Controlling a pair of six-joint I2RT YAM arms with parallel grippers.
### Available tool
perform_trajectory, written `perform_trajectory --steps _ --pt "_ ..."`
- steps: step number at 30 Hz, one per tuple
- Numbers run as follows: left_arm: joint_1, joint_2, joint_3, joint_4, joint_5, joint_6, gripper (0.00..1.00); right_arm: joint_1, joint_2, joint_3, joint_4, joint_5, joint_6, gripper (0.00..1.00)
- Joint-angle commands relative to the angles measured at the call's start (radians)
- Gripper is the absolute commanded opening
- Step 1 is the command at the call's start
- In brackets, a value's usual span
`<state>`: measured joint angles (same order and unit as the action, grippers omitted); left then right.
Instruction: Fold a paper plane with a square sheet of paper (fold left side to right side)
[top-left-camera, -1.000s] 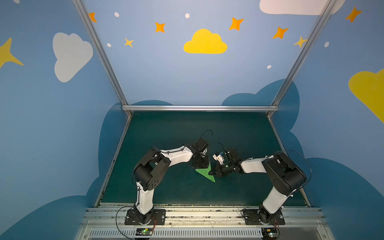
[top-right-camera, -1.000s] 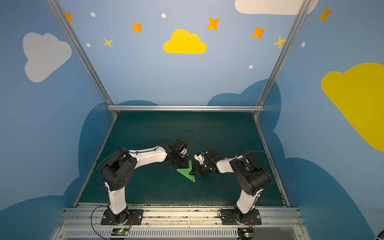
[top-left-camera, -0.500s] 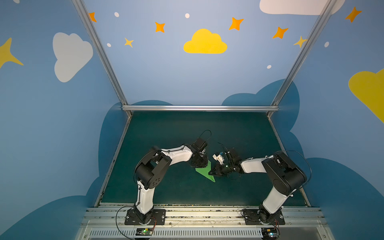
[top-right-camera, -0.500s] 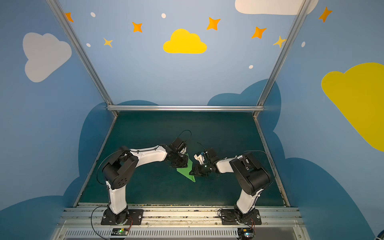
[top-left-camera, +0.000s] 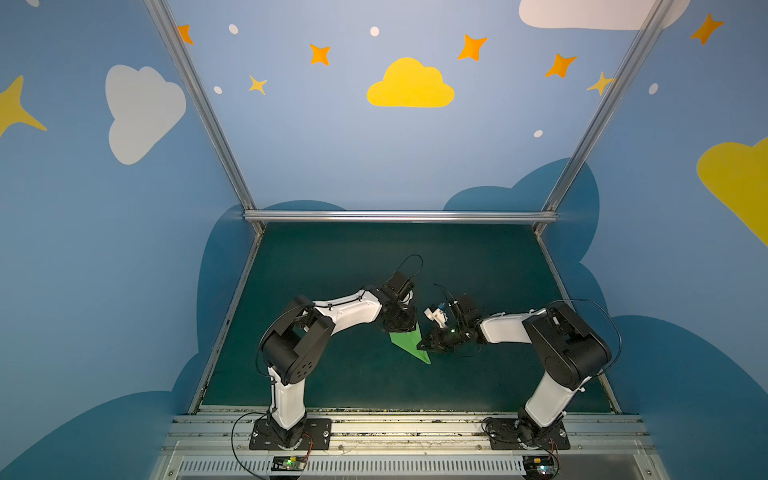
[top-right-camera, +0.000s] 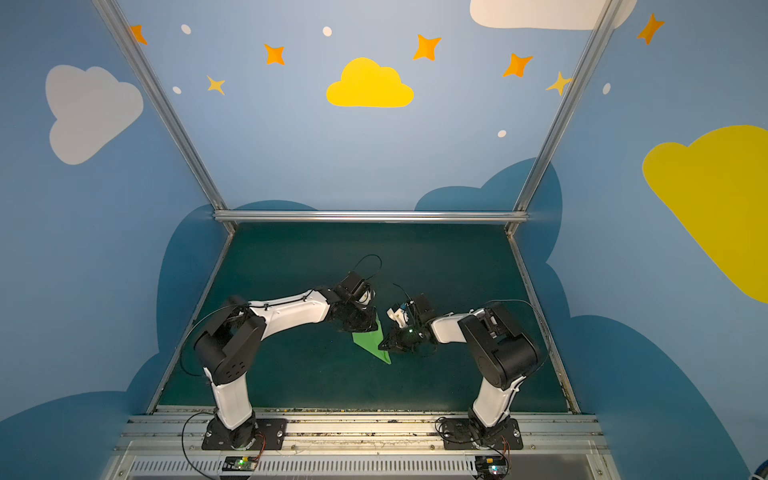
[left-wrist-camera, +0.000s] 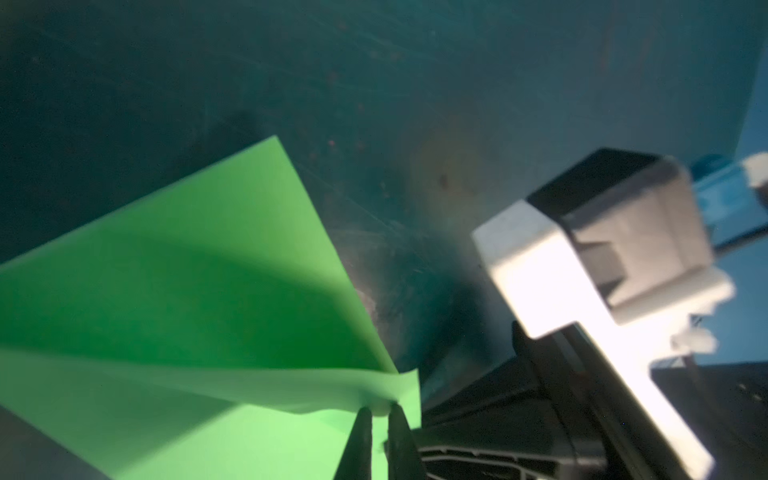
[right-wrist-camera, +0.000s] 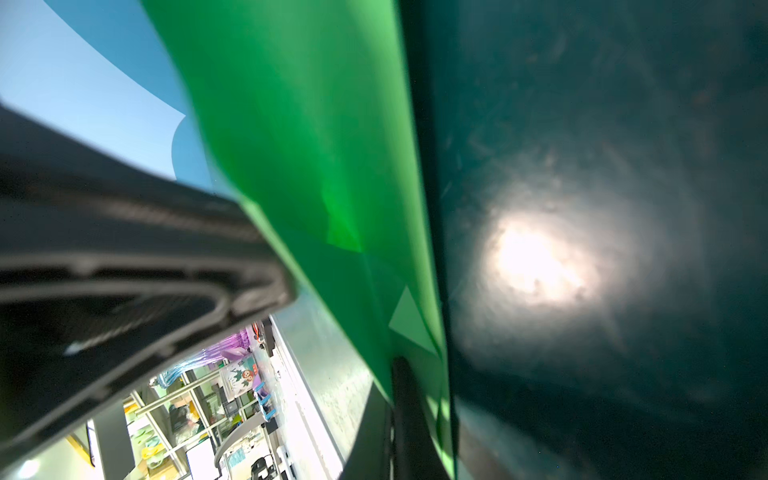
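Left claw (left-wrist-camera: 379, 432) eased, pinching the creased green paper plane (top-left-camera: 409, 343).

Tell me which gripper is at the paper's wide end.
The left gripper, pinching a corner there; the right gripper sits along the paper's edge nearer the point.

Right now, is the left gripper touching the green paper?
Touching. In the left wrist view the left gripper has its jaws pinched on the green paper at its corner.
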<state>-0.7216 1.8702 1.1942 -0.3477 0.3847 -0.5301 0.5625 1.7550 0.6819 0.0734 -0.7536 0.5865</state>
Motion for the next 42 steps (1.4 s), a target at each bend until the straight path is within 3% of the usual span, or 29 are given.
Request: perform_trajectory --steps 1,19,26,33,42 --pt "-0.009 0.001 0.003 -0.018 0.012 0.022 0.11 0.004 0.056 -0.015 -0.14 0.071 -0.027 0.0" --pt "-0.009 0.086 -0.006 0.002 -0.072 0.015 0.04 0.006 0.068 0.03 -0.165 0.025 -0.045 0.0" --pt "-0.007 0.077 -0.029 0.003 -0.09 0.01 0.04 0.005 -0.056 0.079 -0.227 -0.015 -0.06 0.29" --pt "-0.007 0.063 -0.038 0.005 -0.093 0.005 0.04 0.012 -0.2 0.109 -0.409 0.131 -0.15 0.36" --pt "-0.007 0.046 -0.055 0.015 -0.092 -0.004 0.04 0.077 -0.149 0.135 -0.478 0.265 -0.218 0.47"
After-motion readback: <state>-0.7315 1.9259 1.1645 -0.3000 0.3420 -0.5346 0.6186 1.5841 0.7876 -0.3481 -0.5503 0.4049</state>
